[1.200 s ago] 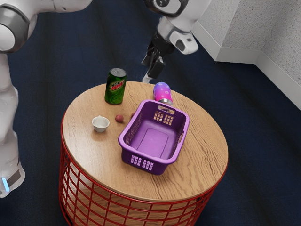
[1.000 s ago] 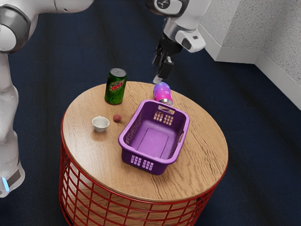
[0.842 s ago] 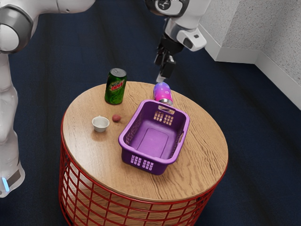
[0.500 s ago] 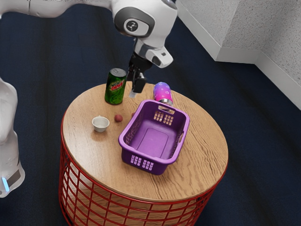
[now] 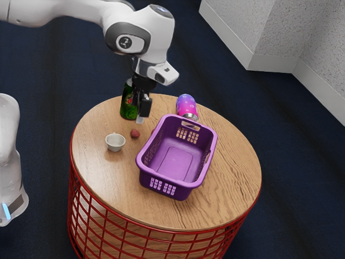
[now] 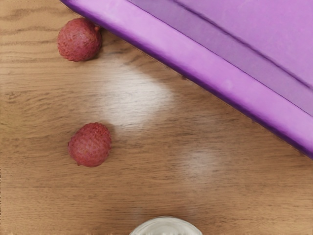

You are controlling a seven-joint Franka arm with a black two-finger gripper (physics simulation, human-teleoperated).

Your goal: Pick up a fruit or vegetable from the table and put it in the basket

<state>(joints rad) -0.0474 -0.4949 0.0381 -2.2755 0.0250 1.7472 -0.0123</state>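
The rough lychee (image 6: 90,145) clear of the basket (image 5: 183,190) should be light and firm but roll easily, so pinch its middle gently; jaws open or closed, I can't tell.

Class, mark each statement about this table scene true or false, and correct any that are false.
1. A red fruit lies close beside the purple basket. True.
2. Two red fruits lie in the basket. False: that red fruit and the second fruit are outside it, on the table.
3. The green can stands upright. True.
4. The small cup is black. False: it is white.
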